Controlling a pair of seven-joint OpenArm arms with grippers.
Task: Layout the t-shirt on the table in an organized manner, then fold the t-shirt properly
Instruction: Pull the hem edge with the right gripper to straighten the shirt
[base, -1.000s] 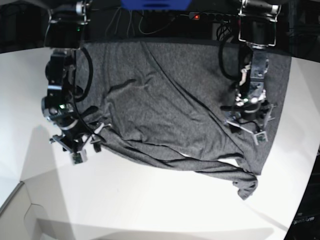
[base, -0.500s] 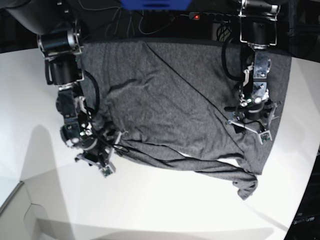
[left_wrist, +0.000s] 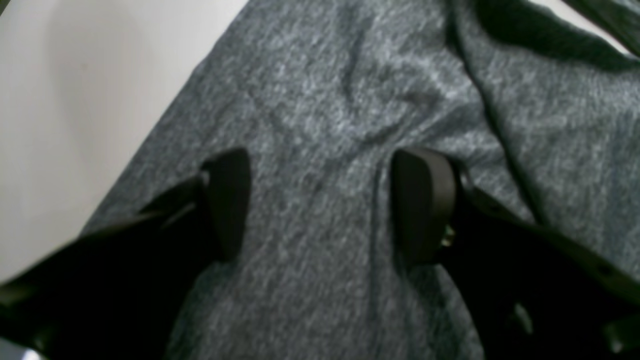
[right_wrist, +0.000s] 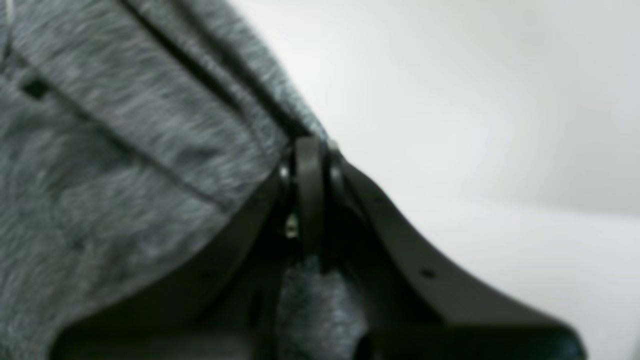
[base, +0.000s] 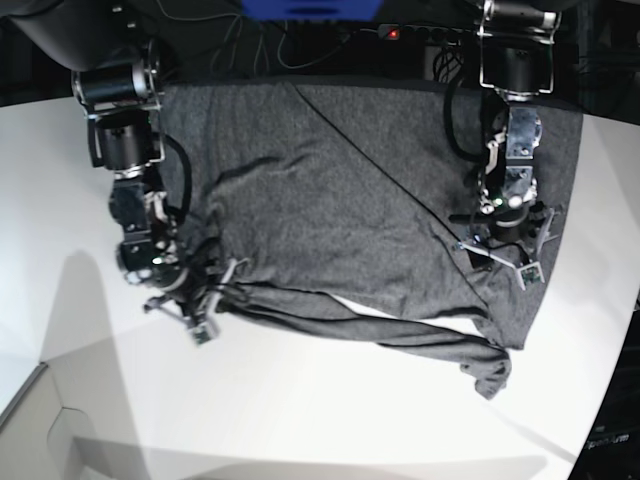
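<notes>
T-shirt (base: 340, 215): dark heather-grey knit, spread over far half of white surface (base: 300, 410), far hem hanging at surface's far edge. Wrinkled; long diagonal crease from far-middle toward near-right corner. Near edge rumpled, rolled into a thick fold; small bunched lump of cloth trailing off near-right corner. Sliver of white showing under near fold.

Surface: plain white, curved near edge, bare in front of t-shirt and on both sides of it.

Right tool (base: 215, 290): at t-shirt's near-left edge, on base view's left. Fingers (right_wrist: 310, 190) pressed together, clenched on a hemmed edge of t-shirt; grey knit visible on one side of the pads and behind them, white surface on the other. Wrist view blurred; stitched seam line discernible on the cloth beside the pads.

Left tool (left_wrist: 320, 205): over right-hand part of t-shirt, on base view's right, short of t-shirt's right edge. Released, fingers spread wide, nothing between them but flat cloth beneath. Pads (left_wrist: 422, 205) dark, rounded, just above or touching the fabric; contact not determinable. Soft crease running in cloth between the two pads; heavier fold line beyond the right pad. T-shirt's side edge and bare surface visible past the left pad.

Arms (base: 125, 150): black, both reaching from far side of surface across t-shirt.
</notes>
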